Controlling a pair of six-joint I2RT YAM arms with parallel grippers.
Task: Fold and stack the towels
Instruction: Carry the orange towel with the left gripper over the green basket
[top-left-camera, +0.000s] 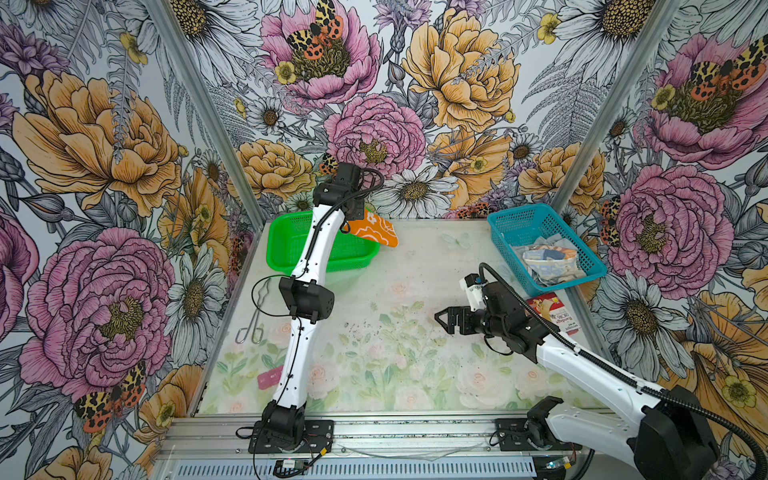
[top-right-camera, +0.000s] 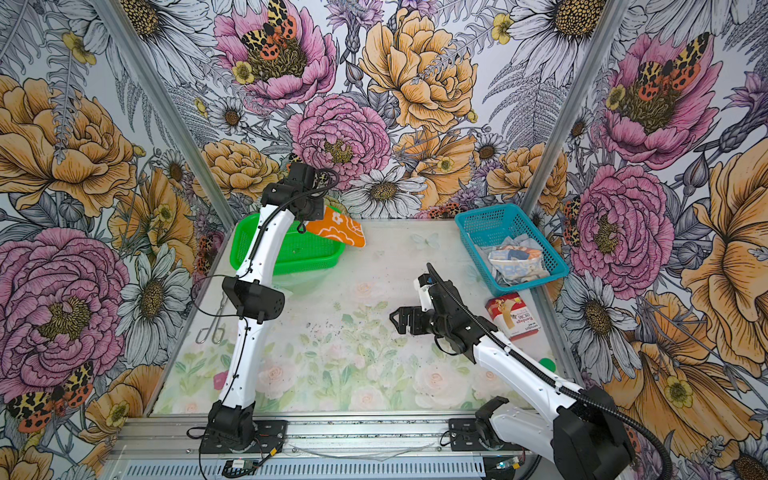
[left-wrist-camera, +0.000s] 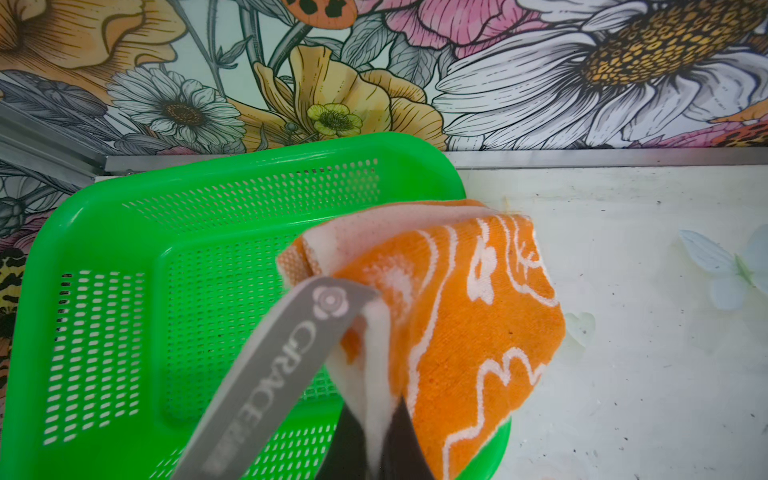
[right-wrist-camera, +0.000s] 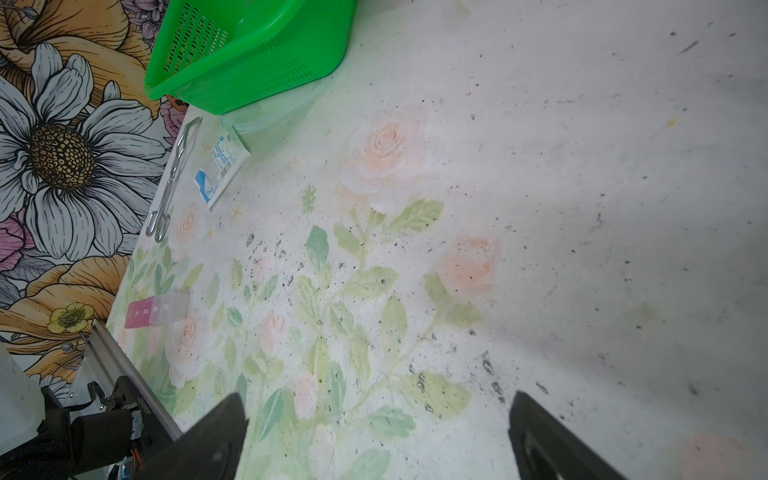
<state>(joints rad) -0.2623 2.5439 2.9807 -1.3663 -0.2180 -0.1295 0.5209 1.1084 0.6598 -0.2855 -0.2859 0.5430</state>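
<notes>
The orange towel (top-left-camera: 372, 228) with its white flower outlines is hanging in the air at the far right corner of the green basket (top-left-camera: 276, 249), folded over on itself. The left gripper (left-wrist-camera: 374, 436) is pinching it by one edge, jaws clenched on the cloth right beside its grey label (left-wrist-camera: 274, 374). In the left wrist view the towel is dangling across the basket's rim, part over the mesh floor, part over the bare surface (left-wrist-camera: 644, 332). The basket floor is showing nothing in it.

Over on the right, the blue basket (top-left-camera: 505, 226) is holding the other towels (top-left-camera: 548, 259) in a crumpled heap, colourful cloth bunched on grey. The right gripper (top-left-camera: 451, 318) is hovering low over the middle of the surface, jaws released and wide, gripping nothing, with a red-white carton (top-left-camera: 555, 309) lying to the right of it.

To my eye this is the placing step for the first towel, folded and heading for the green basket. The next move is calling for a shift inward over the mesh floor, then a lowering so the fold lands flat, and only then a release. If it's let go here, the cloth is likely slumping over the rim and coming undone. Two towels are waiting after that.
</notes>
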